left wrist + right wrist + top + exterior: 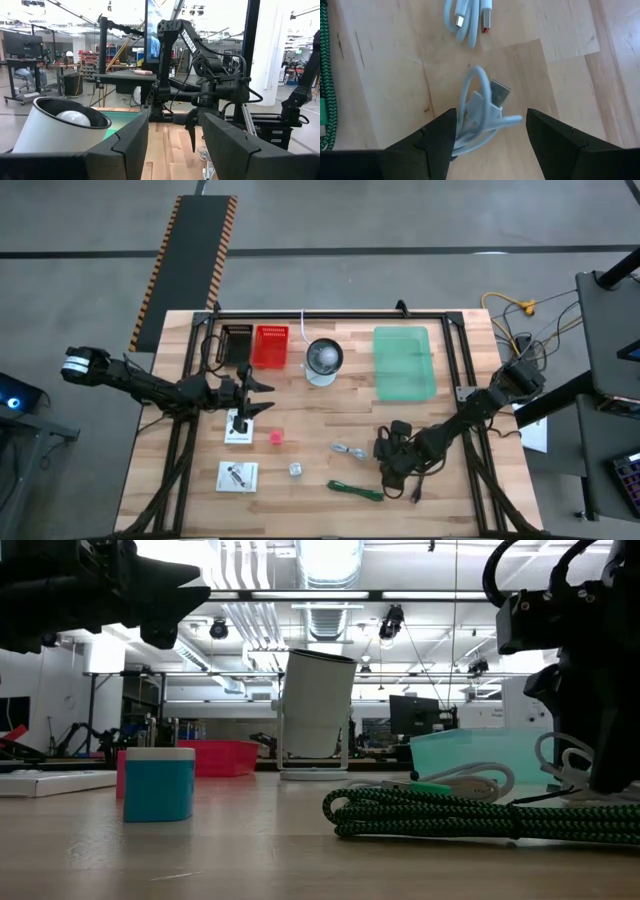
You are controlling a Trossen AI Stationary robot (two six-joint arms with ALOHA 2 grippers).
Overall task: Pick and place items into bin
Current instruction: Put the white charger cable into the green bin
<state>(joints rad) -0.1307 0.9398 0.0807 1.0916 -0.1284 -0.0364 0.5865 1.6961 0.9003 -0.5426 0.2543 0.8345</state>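
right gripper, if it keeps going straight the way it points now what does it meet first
Most likely the coiled white cable: the right gripper points down at the table, open, with that cable lying between its fingers. A second white cable lies farther off, outside that line.

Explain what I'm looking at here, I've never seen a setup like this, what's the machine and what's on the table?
It is a robot with two dark arms at a wooden table. One picture looks down from above, one sits at table height, and two ride on the wrists. The left gripper hangs open and empty above a white card. The right gripper is low, open around a pale coiled cable, not yet closed on it. Also lying there: a green cable, a red bin, a green bin and a round white lamp.
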